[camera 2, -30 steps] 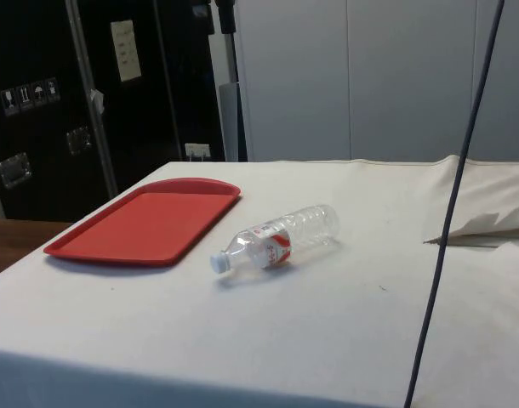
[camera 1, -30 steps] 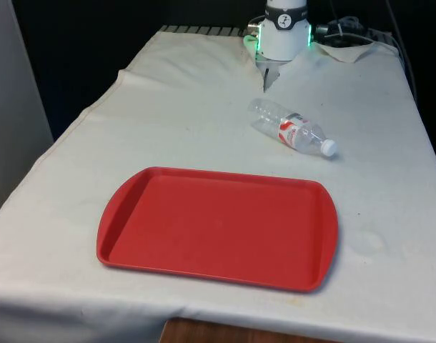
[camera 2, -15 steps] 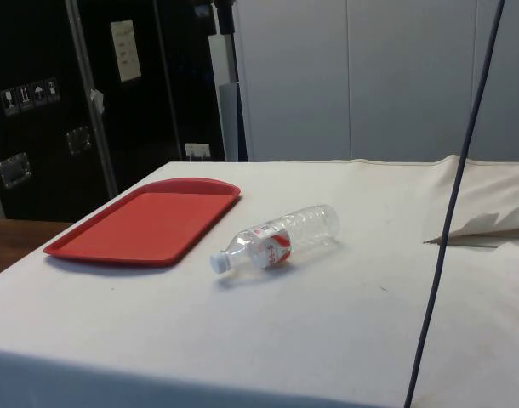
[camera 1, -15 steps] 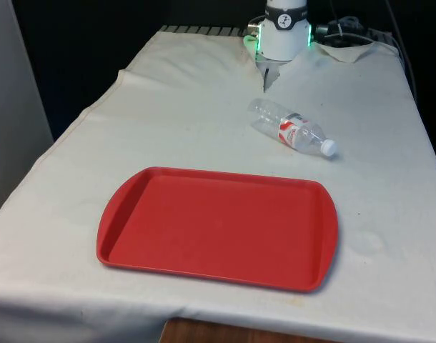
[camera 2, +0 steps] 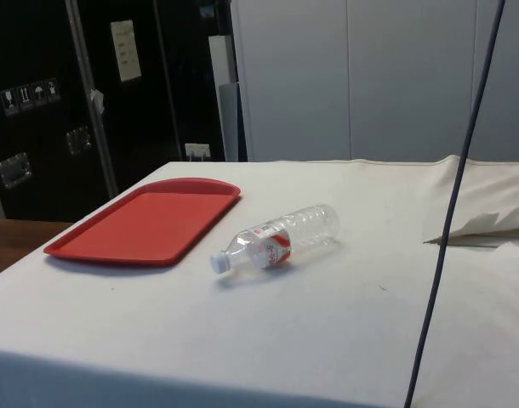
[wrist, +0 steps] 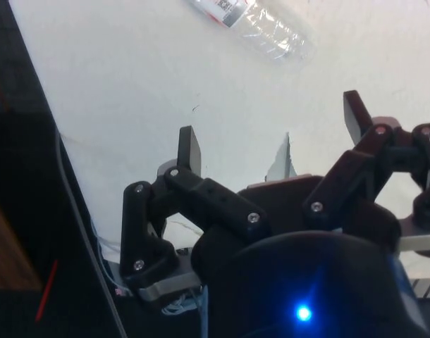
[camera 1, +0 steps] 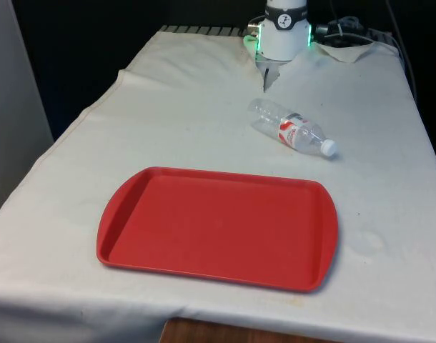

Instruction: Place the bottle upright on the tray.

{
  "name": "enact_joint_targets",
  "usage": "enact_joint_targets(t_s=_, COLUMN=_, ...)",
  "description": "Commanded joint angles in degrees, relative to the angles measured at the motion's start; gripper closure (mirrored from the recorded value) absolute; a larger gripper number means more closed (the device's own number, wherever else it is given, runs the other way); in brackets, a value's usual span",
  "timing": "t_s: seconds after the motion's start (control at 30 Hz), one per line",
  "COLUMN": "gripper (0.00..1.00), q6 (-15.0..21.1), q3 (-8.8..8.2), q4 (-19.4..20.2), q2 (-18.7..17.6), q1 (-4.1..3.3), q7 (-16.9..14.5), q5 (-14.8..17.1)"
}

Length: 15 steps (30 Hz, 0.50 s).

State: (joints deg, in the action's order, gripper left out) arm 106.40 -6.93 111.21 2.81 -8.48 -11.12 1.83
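Toward the tabletop's far end lies the clear bottle [camera 1: 292, 128] on its side, beyond the red tray [camera 1: 218, 227] at the near edge. Jaws [wrist: 275, 134] spread apart, grasping nothing.

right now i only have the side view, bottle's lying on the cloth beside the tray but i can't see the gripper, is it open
observer: yes, in the wrist view the gripper is open, with nothing between its fingers.
operator: is it on the bottle yet
observer: no, the bottle lies on the cloth ahead of the fingers, apart from them.
operator: which way does the cap point from the front
observer: in the front view the white cap points to the front view's right and slightly toward the tray, away from the robot base.
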Motion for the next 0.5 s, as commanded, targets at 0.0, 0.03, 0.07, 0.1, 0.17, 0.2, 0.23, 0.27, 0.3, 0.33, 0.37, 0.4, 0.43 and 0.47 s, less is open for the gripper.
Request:
enact_joint_targets(t_s=0.0, gripper=0.00, q6=0.7, q3=0.06, q4=0.2, q2=0.1, q1=-0.06, q7=-0.5, q5=-0.6)
enact_joint_targets(t_s=0.03, gripper=0.00, q6=0.7, q3=0.06, q4=0.2, q2=0.1, q1=-0.06, q7=-0.9, q5=-0.6)
enact_joint_targets(t_s=0.07, gripper=0.00, q6=0.8, q3=0.11, q4=0.2, q2=0.1, q1=-0.06, q7=-1.1, q5=-0.7)
enact_joint_targets(t_s=0.1, gripper=0.00, q6=0.9, q3=0.11, q4=0.3, q2=0.1, q1=-0.06, q7=-1.5, q5=-0.7)
enact_joint_targets(t_s=0.17, gripper=0.00, q6=0.9, q3=0.11, q4=0.3, q2=0.1, q1=-0.06, q7=-1.8, q5=-0.9)
enact_joint_targets(t_s=0.2, gripper=0.00, q6=1.0, q3=0.17, q4=0.3, q2=0.1, q1=-0.06, q7=-2.1, q5=-0.9)
enact_joint_targets(t_s=0.23, gripper=0.00, q6=1.0, q3=0.23, q4=0.3, q2=0.1, q1=-0.06, q7=-2.4, q5=-1.0)
enact_joint_targets(t_s=0.27, gripper=0.00, q6=1.1, q3=0.29, q4=0.3, q2=0.1, q1=-0.06, q7=-2.7, q5=-1.1)
enact_joint_targets(t_s=0.3, gripper=0.00, q6=1.1, q3=0.40, q4=0.3, q2=0.0, q1=-0.06, q7=-3.3, q5=-1.3)
enact_joint_targets(t_s=0.33, gripper=0.00, q6=1.2, q3=0.46, q4=0.3, q2=0.0, q1=-0.06, q7=-3.6, q5=-1.4)
enact_joint_targets(t_s=0.37, gripper=0.00, q6=1.3, q3=0.52, q4=0.3, q2=0.0, q1=-0.06, q7=-3.8, q5=-1.5)
enact_joint_targets(t_s=0.4, gripper=0.00, q6=1.3, q3=0.57, q4=0.4, q2=-0.1, q1=-0.06, q7=-4.1, q5=-1.5)
enact_joint_targets(t_s=0.43, gripper=0.00, q6=0.7, q3=0.52, q4=0.1, q2=-0.1, q1=0.00, q7=-4.1, q5=-1.1)
enact_joint_targets(t_s=0.47, gripper=0.00, q6=1.4, q3=0.63, q4=0.4, q2=-0.1, q1=-0.06, q7=-4.4, q5=-1.6)
